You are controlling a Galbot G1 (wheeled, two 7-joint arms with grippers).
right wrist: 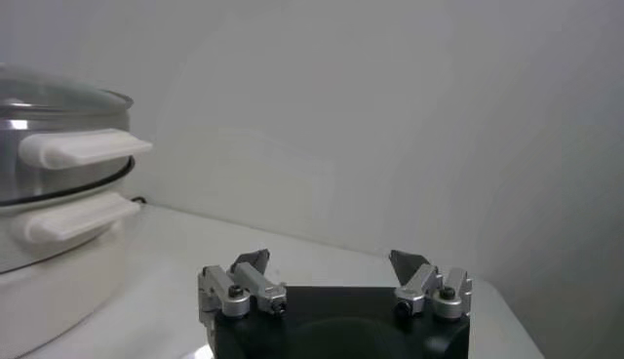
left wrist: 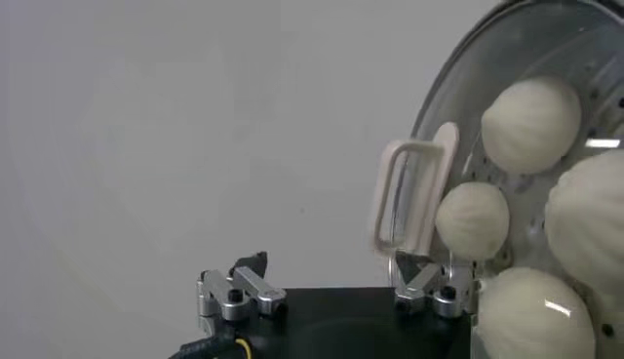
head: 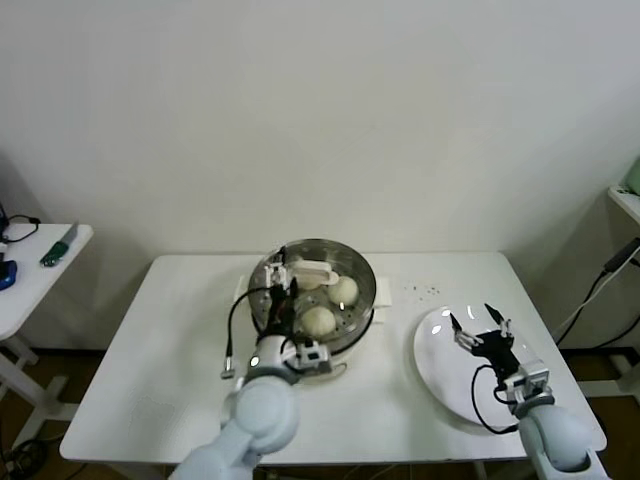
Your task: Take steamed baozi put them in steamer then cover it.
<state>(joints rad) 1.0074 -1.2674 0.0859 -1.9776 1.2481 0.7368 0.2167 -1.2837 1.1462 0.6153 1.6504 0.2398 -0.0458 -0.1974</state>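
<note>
Left gripper hovers, spread, above glass cover atop steamer.

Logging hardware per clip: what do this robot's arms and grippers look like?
Both arms are glossy light grey-blue with rounded segments. The left gripper and right gripper share black bodies, silver metal finger mounts with dark screws, dark pointed tips, and looping black cables; a yellow wire shows near the left mount.

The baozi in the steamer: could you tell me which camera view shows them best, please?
The left wrist view: four baozi fill it close up through the glass cover. The head view shows about two, partly hidden by the left gripper. The right wrist view shows none, only the steamer from the side.
</note>
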